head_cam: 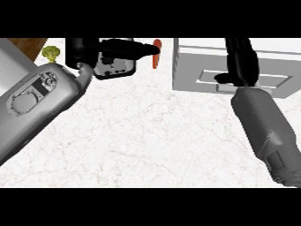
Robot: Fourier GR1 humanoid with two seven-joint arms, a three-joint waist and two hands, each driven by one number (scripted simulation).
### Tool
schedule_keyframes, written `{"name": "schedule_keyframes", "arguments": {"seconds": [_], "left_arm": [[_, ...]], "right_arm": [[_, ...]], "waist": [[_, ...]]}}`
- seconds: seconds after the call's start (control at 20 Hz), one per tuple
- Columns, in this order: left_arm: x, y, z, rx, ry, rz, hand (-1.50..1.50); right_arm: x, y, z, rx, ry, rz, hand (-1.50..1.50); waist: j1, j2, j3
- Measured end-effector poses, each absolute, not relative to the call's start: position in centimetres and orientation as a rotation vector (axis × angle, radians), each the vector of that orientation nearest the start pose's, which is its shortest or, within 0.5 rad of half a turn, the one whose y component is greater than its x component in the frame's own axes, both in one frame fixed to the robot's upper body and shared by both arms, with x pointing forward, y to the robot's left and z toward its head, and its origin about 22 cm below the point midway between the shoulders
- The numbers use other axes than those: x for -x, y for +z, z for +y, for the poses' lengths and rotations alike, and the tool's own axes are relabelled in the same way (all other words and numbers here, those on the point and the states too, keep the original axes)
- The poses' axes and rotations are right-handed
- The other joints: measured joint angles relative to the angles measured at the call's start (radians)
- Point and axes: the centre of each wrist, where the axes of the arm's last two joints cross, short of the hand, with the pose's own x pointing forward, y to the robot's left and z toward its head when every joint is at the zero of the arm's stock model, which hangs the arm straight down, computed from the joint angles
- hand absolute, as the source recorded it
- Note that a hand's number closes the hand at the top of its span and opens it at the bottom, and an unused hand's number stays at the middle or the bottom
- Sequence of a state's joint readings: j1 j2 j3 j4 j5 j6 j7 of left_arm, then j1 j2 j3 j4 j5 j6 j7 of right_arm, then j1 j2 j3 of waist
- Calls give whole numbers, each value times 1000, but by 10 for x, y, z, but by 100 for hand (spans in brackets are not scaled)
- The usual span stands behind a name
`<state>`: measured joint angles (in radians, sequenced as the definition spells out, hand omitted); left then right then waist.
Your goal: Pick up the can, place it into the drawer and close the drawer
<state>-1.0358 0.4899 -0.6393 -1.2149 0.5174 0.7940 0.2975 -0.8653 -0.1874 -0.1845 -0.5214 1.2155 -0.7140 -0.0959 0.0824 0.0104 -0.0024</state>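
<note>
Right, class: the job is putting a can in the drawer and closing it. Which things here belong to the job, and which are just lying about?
Job:
drawer unit
right hand at the drawer front
left hand
can at the left hand

Lying about:
red carrot-like item
yellow-green item

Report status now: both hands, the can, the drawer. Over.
Left robot hand at the counter's far edge, fingers unclear. Right robot hand reaching onto the drawer front at the handle. Can at the left hand. Orange object beside left hand.

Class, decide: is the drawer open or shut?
Shut: the drawer front sits flush in its box, with the right robot hand on it.
</note>
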Motion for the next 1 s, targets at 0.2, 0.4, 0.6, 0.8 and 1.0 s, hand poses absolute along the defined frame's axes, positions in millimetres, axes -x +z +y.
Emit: {"name": "schedule_keyframes", "arguments": {"seconds": [0.2,0.4,0.6,0.8,1.0], "left_arm": [[-371,186,129,-232,-79,-1730,-150],[-365,176,133,-230,-84,-1726,-150],[-361,173,143,-238,-85,-1729,-150],[-355,168,149,-231,-96,-1730,-150],[-352,162,155,-232,-94,-1730,-150]], "right_arm": [[-433,42,-224,1423,807,-1660,-150],[-441,52,-222,1413,817,-1653,-150],[-447,59,-220,1404,830,-1639,-150],[-451,66,-221,1373,860,-1629,-150],[-453,69,-220,1300,842,-1684,-150]], "waist": [[-1,-1,-1],[-3,6,1],[-4,10,2],[-2,14,4],[-9,17,5]]}}
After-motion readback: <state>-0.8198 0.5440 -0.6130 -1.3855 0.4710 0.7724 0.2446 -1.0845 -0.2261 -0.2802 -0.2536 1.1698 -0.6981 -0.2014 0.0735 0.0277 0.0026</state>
